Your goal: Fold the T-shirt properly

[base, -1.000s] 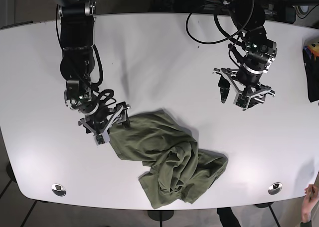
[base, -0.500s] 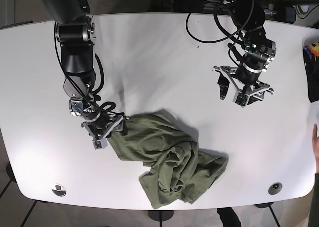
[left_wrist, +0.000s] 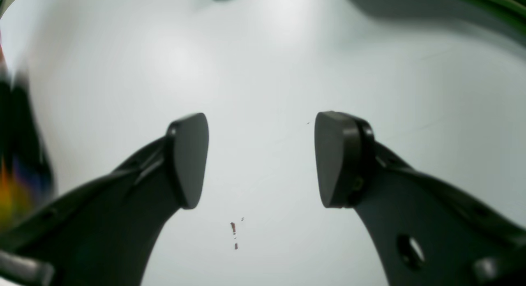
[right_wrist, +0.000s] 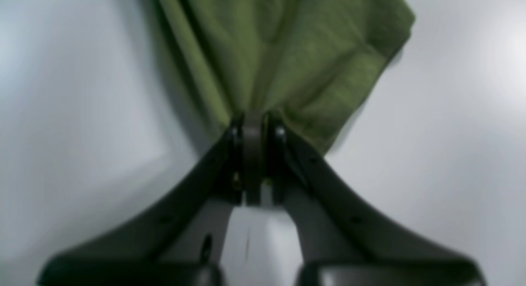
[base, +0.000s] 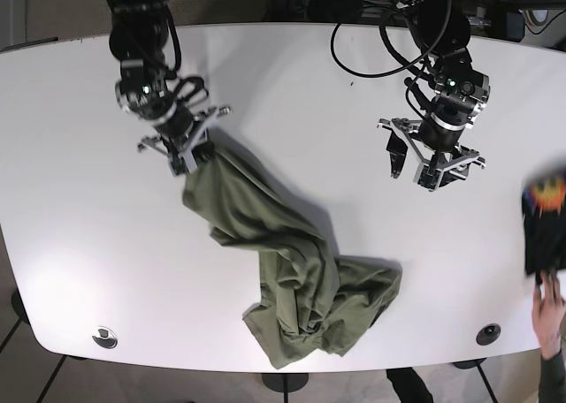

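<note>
Base view: olive-green T-shirt (base: 283,262), crumpled and strung out across the white table (base: 292,94), one edge pinched in our right gripper (base: 181,151), jaws closed on cloth. Left gripper (base: 431,160): jaws wide, empty, well apart from the garment. We judge folding barely begun; spreading flat and every fold remain.

No legible text, labels, brand marks, numbers or signs in any view. The multicoloured patch on the dark item (base: 546,217) at the surface's (base: 292,94) edge, beyond the left end effector (base: 431,160), is blurred and unreadable. Small reddish specks (left_wrist: 234,232) on the surface form no characters.
</note>
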